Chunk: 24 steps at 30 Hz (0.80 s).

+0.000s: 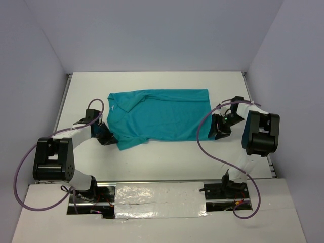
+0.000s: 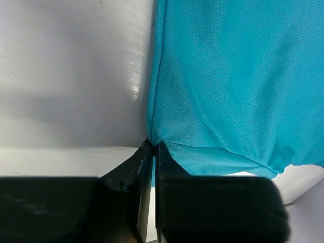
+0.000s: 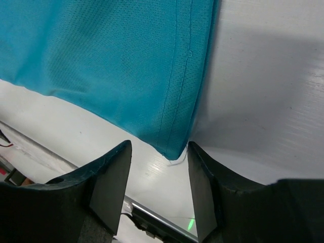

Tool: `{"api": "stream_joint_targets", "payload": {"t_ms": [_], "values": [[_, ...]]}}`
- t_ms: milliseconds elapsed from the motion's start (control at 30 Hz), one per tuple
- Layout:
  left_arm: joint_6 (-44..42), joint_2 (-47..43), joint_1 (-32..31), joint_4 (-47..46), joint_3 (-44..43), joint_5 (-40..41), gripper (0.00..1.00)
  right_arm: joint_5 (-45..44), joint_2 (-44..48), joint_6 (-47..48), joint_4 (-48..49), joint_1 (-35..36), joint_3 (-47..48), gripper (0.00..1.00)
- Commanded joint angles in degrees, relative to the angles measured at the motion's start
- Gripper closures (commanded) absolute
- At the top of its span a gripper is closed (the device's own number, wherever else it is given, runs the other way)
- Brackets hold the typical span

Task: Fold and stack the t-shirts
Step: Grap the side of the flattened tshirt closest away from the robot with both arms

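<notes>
On tabletop (image 1: 167, 157), mid-scene: teal t-shirt (image 1: 159, 114) partly folded, collar at left | near left edge: left pincer (image 2: 153, 147) clamped on fabric | near right corner: right pincer (image 3: 159, 144) apart, astride hem corner, not gripping

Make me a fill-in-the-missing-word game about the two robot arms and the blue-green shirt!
1. The table under the shirt is ____ in colour.
2. The left jaws are ____ on the shirt's edge.
3. The right jaws are ____, with a corner of the shirt showing between them.
4. The shirt's collar end lies nearer the ____ arm.

Missing words: white; shut; open; left.
</notes>
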<state>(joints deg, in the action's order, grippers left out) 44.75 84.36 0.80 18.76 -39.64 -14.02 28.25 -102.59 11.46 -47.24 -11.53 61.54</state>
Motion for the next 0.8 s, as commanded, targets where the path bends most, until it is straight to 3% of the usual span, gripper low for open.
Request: {"api": "stream_joint_targets", "payload": {"t_ms": [0, 133, 433, 767], "values": [[-1.86, 0.01, -0.27, 0.75, 1.14, 1.9, 0.84, 1.54, -0.95, 0.49, -1.45, -0.34, 2.09, 0.45], [-1.6, -0.24, -0.27, 0.05, 1.05, 1.89, 1.0, 1.81, -1.21, 0.58, -1.54, -0.6, 2.09, 0.52], [-3.0, -6.92, -0.27, 4.35, -4.39, 0.75, 1.0, 2.69, -1.56, 0.75, -1.97, -1.48, 2.27, 0.69], [-2.92, -10.87, -0.27, 6.46, -6.5, -3.2, 1.0, 8.13, 1.24, 2.76, -3.64, -5.08, 3.58, 0.95]]}}
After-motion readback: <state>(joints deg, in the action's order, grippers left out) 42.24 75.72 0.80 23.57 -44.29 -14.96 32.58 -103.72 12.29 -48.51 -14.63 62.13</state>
